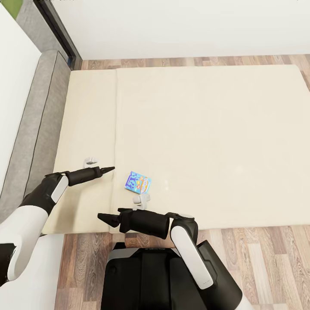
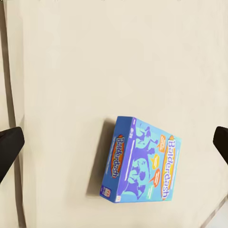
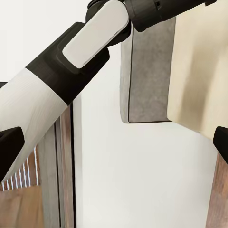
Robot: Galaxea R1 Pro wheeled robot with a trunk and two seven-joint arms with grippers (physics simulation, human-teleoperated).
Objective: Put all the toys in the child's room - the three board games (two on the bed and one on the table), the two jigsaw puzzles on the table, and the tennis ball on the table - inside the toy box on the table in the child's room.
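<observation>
Blue card box first: we see the small board game (image 1: 138, 182), lettered Balderdash in the left wrist view (image 2: 141, 163), lying flat on the beige mattress of the bed (image 1: 206, 137). It sits near the bed's long side edge closest to the robot, a little toward the headboard end, just beside the seam (image 1: 116, 142) that divides the two mattress parts. Nothing touches it.

We note the left gripper (image 1: 108, 169) over the mattress near that same edge, on the headboard side of the seam, its tip pointing toward the box but apart from it. In its wrist view both dark fingers (image 2: 9, 147) stand wide apart at the picture's sides, holding nothing.

We see the right gripper (image 1: 104, 217) lower over the bed's near edge, pointing toward the headboard side, clear of the box. Its fingers (image 3: 8, 151) are likewise spread wide and hold nothing.

Grey padded headboard (image 1: 38, 129) runs along the far left end; wood-plank floor (image 1: 258, 254) borders the bed.
</observation>
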